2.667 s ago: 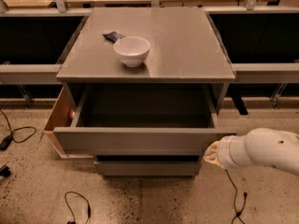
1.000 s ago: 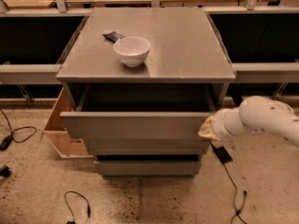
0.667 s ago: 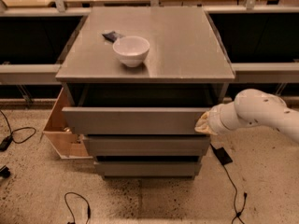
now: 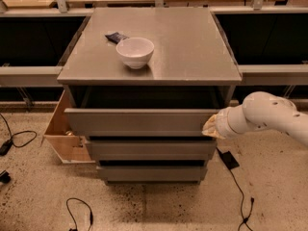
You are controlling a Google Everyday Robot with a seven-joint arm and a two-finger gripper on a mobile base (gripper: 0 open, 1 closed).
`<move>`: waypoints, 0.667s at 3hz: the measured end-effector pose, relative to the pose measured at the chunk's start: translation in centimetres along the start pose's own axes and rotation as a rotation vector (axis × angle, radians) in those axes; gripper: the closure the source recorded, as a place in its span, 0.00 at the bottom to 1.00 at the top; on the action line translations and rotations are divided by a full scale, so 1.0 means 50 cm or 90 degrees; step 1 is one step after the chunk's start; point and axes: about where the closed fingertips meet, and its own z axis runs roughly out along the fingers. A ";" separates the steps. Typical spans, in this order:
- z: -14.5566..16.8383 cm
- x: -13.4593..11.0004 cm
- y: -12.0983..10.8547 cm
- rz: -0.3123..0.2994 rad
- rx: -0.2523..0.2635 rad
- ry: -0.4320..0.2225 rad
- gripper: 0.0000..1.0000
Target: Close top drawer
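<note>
The top drawer (image 4: 139, 121) of the grey cabinet is a wide matte-grey drawer with a flat front. It stands a little way out, with a dark gap under the cabinet top. My gripper (image 4: 210, 127) is at the right end of the drawer front, touching it, on the end of the white arm (image 4: 264, 117) that comes in from the right.
A white bowl (image 4: 135, 52) and a small dark packet (image 4: 116, 36) sit on the cabinet top (image 4: 192, 42). Two lower grey drawers (image 4: 149, 160) are below. A light-brown wooden box (image 4: 65, 136) stands at the cabinet's left. Cables (image 4: 240, 191) lie on the speckled floor.
The drawer has slid inward from wide open to a little way out. My gripper and arm have moved up and back with its front's right end.
</note>
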 end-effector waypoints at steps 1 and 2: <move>0.000 0.000 0.000 0.000 0.000 0.000 0.06; 0.000 0.000 0.000 0.000 0.000 0.000 0.00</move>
